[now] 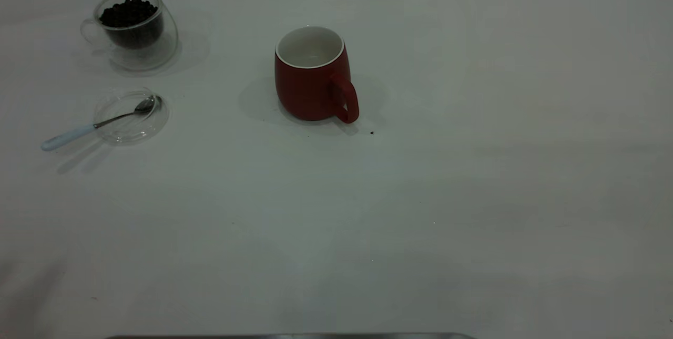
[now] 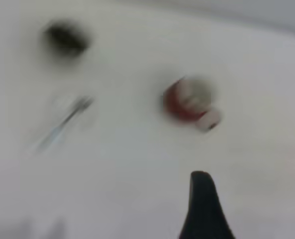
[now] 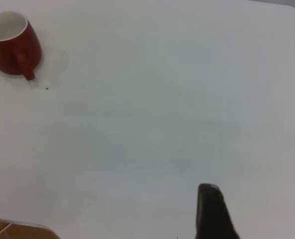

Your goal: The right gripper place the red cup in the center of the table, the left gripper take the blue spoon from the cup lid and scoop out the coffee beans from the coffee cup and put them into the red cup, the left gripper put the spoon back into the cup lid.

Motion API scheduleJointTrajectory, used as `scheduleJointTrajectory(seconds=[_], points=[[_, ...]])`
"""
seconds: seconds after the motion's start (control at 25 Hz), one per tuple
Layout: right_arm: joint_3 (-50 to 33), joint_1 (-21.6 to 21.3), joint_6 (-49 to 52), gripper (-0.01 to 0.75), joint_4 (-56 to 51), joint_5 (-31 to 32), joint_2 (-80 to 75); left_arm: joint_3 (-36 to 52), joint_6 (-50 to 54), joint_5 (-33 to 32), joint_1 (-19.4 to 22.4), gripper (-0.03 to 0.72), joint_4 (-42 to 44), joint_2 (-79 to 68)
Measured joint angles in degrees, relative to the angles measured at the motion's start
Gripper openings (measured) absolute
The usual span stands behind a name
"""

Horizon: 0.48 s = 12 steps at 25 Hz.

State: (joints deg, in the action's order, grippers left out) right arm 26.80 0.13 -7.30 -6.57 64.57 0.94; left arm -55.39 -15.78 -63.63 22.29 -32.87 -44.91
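Trouble is being judged most likely at the blue spoon (image 1: 97, 124); its metal bowl is resting inside the cup lid (image 1: 131, 116) while its pale handle is overhanging the rim toward the left edge of the table (image 1: 473, 197), so a pinch placed too near the bowl could be tipping or dragging the light lid along with it. The coffee cup (image 1: 134, 29), with the coffee beans (image 1: 129, 12) heaped nearly to its rim, is standing near the far left corner, just beyond the lid; a careless scoop could be spilling beans, and a low sweep from lid to cup could be knocking the glass. One dark speck is lying just beside the base of the red cup (image 1: 313, 73); whether it is a bean cannot be told.

The red cup is standing upright toward the far middle of the table, handle turned toward the near edge, interior apparently empty; it is well apart from the lid and the glass.

The left gripper (image 2: 203, 206) is being held above the near part of the table, and the right gripper (image 3: 213, 211) over the bare right half, well apart from the red cup; of each, only one dark finger is being shown, but the left jaws are open, and so are the right jaws, though how far the right ones are parted cannot be told.

Open room is lying across the whole near half and right side; the cramped zone is the far left corner.
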Motion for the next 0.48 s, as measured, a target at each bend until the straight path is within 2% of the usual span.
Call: scheduleJointTrajectory(seconds=[0.12,0.2,0.36,0.48], points=[[0.0,0.0,0.0,0.466,0.0,0.0,0.0,0.2,8.1,-2.8,-0.1,0.559,8.4,3.6],[0.0,0.0,0.0,0.466,0.0,0.0,0.0,1.4,10.1,-2.8,-1.2,0.559,10.1,5.5],[0.0,0.0,0.0,0.466,0.0,0.0,0.0,6.5,10.8,-3.1,-5.7,0.559,10.9,9.1],[0.0,0.0,0.0,0.466,0.0,0.0,0.0,11.5,10.8,-3.1,-10.1,0.559,15.0,13.5]])
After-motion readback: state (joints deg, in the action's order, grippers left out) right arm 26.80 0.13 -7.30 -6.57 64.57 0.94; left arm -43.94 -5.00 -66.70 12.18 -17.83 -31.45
